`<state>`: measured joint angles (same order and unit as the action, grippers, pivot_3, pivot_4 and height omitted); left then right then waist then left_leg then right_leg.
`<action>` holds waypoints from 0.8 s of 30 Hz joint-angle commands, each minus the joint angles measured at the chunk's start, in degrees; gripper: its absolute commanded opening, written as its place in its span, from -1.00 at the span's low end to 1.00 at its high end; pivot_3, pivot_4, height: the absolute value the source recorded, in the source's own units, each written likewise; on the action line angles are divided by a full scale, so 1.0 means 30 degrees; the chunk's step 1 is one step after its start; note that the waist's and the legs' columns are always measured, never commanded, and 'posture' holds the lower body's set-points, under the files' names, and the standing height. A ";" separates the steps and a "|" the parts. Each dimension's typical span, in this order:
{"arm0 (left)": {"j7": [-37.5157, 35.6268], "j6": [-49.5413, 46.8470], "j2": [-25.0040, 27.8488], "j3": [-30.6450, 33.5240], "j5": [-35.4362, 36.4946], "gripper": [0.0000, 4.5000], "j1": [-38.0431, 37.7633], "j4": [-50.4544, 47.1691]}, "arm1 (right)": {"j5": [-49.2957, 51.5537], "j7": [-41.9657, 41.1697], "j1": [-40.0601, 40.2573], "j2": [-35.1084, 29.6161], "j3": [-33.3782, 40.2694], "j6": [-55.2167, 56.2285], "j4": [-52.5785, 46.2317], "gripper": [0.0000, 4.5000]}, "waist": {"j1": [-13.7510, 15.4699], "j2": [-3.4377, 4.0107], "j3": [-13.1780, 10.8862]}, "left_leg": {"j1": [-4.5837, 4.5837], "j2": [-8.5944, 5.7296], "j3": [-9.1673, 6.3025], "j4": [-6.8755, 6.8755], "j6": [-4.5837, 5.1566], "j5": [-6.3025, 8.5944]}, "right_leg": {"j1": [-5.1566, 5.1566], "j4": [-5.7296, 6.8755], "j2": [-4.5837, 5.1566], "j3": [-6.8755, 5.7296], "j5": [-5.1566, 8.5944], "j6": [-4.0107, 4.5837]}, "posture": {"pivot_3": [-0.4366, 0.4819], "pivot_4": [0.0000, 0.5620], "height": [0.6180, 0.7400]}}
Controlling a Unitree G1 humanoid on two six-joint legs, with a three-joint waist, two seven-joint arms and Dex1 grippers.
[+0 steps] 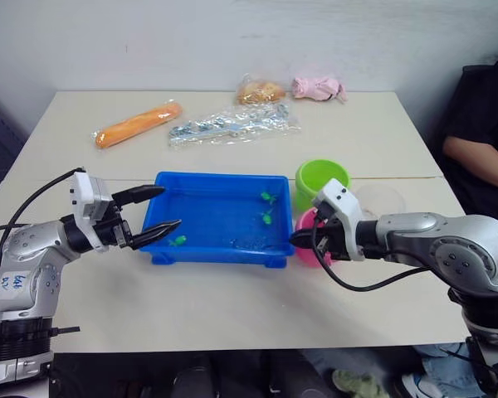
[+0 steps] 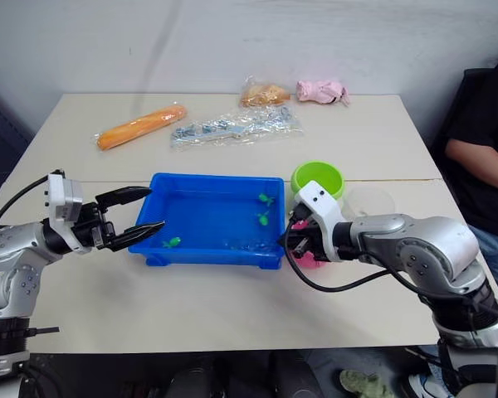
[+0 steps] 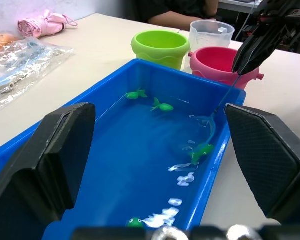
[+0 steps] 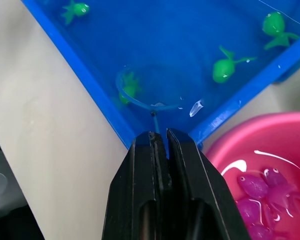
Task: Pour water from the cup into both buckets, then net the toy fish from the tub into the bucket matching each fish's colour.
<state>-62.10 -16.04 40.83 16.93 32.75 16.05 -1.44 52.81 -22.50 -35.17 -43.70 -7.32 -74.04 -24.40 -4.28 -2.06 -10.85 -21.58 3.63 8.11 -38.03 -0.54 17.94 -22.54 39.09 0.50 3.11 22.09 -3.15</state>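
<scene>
The right gripper [image 4: 160,137] pinches the net [image 4: 140,97] handle, hoop dipped over a green fish [image 4: 129,87] in the blue tub [image 1: 220,249]; the left gripper [image 1: 153,211] hangs wide open.

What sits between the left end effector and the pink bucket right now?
The blue tub with green fish in water, seen in the left wrist view; the net dips in near the pink bucket, held by the right end effector.

Silver-grey arm shells, white wrist blocks, looping black cables, black tapered fingers [image 1: 153,193]
</scene>
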 commanded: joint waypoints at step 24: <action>-0.0207 0.0178 -0.0507 -0.1269 0.0117 0.97 0.0916 0.0050 | -0.7389 -0.0765 0.1083 -0.0445 -0.1964 0.3994 -0.1343 -1.00 | -0.0059 -0.0002 0.0001 | 0.0001 -0.0007 0.0005 0.0001 -0.0001 0.0000 | 0.0007 -0.0011 0.0004 -0.0001 0.0000 -0.0001 | -0.05 -0.47 1.00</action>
<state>-62.50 -15.85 39.28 12.76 32.76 17.84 -1.04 33.37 -24.51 -32.65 -43.69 -13.34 -62.93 -28.32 -4.46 -2.06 -10.84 -21.58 3.60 8.12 -38.03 -0.54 17.94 -22.52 39.06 0.51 3.11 22.09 -3.15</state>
